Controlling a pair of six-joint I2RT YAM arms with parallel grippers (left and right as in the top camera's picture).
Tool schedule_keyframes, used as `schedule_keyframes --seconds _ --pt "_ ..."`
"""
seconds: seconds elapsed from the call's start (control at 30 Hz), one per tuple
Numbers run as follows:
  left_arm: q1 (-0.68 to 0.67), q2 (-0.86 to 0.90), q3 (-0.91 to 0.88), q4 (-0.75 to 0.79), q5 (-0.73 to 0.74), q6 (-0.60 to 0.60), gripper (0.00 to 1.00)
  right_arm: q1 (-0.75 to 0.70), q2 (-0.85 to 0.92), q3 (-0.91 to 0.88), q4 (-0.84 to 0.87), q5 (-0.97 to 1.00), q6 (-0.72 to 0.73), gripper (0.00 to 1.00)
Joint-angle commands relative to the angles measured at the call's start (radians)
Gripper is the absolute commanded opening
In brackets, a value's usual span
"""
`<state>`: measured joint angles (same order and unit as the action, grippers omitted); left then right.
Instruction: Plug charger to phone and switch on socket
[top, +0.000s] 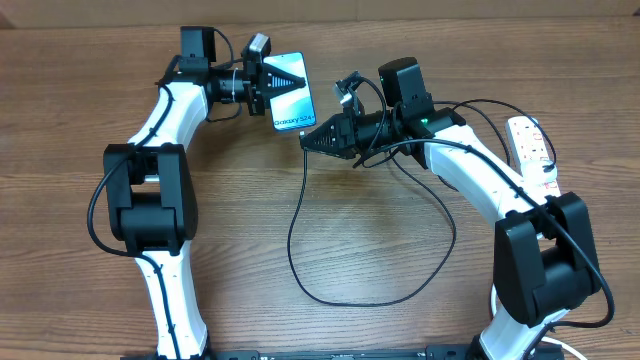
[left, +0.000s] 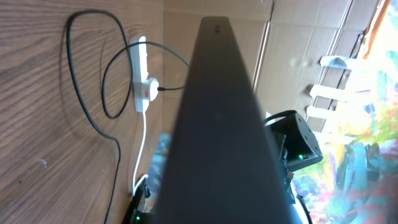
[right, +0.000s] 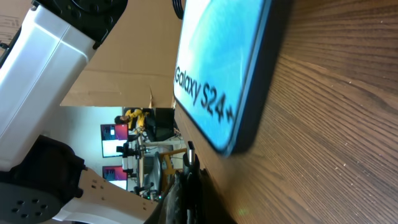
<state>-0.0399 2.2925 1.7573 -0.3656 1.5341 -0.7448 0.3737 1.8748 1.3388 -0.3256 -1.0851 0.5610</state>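
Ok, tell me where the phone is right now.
In the overhead view, the phone is held in the air, slightly left of centre, in the left gripper, with the right gripper just beyond its Galaxy end.

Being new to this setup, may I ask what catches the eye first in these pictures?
The lit phone is held up above the far middle of the table: the left tool is shut over its screen, and the right tool holds the charger by its tip just below it. The cable loops widely mid-table; the white socket lies at the right edge.
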Motion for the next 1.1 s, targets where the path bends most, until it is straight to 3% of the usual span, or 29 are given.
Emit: schedule_keyframes --seconds 0.0,1.07 --pt "-0.026 -0.032 0.027 0.008 0.048 -0.024 0.04 -0.002 -0.012 0.007 0.006 -0.015 -0.016 0.04" --pt "-0.028 -0.032 0.027 0.05 0.048 -0.05 0.04 -0.002 -0.012 0.007 0.005 -0.013 0.014 0.04"
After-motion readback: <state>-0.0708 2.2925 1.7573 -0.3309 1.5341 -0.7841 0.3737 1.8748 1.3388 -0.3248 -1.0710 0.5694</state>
